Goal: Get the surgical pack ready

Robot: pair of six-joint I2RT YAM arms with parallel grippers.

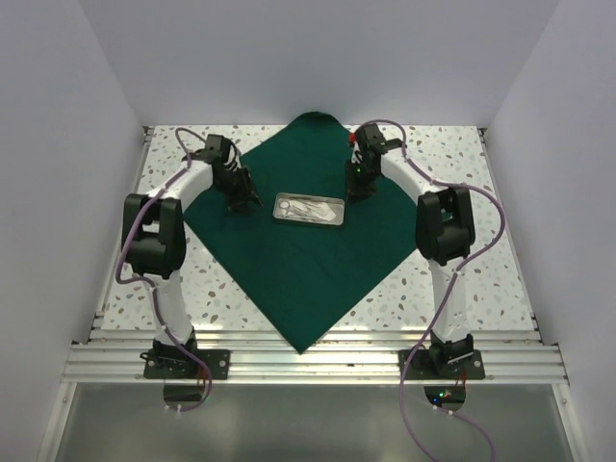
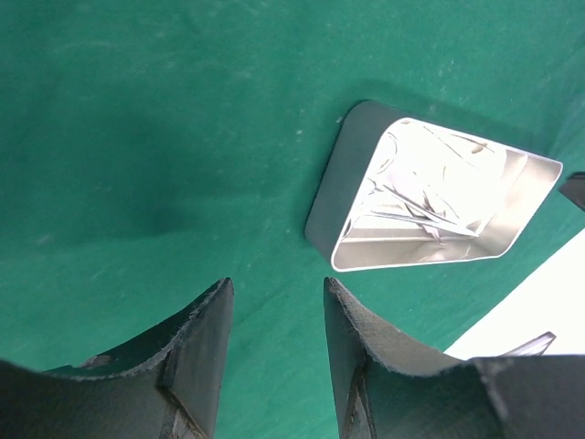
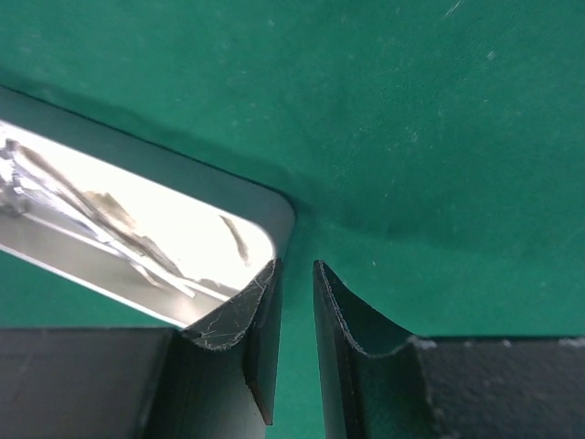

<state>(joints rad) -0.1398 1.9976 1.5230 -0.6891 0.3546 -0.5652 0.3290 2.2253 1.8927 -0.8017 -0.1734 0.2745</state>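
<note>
While the left gripper (image 1: 241,200) hangs half open and empty just left of the tray (image 1: 339,214), which sits with its steel instruments (image 2: 411,197) in the middle of the spread green cloth (image 1: 298,279), the right gripper (image 1: 358,188) hovers at the tray's right end, barely parted and gripping nothing. Shifting the tray looks next: each claw should take its own end of the tray, and move it slightly without dragging the cloth. A speckled table (image 1: 452,279) lies beneath, with plain pale walls (image 1: 96,115) on three sides.

Glare-blurred instruments (image 2: 416,206) in tray (image 2: 336,178)

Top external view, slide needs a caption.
Left gripper and right gripper flank a steel tray on the spread green cloth.
</note>
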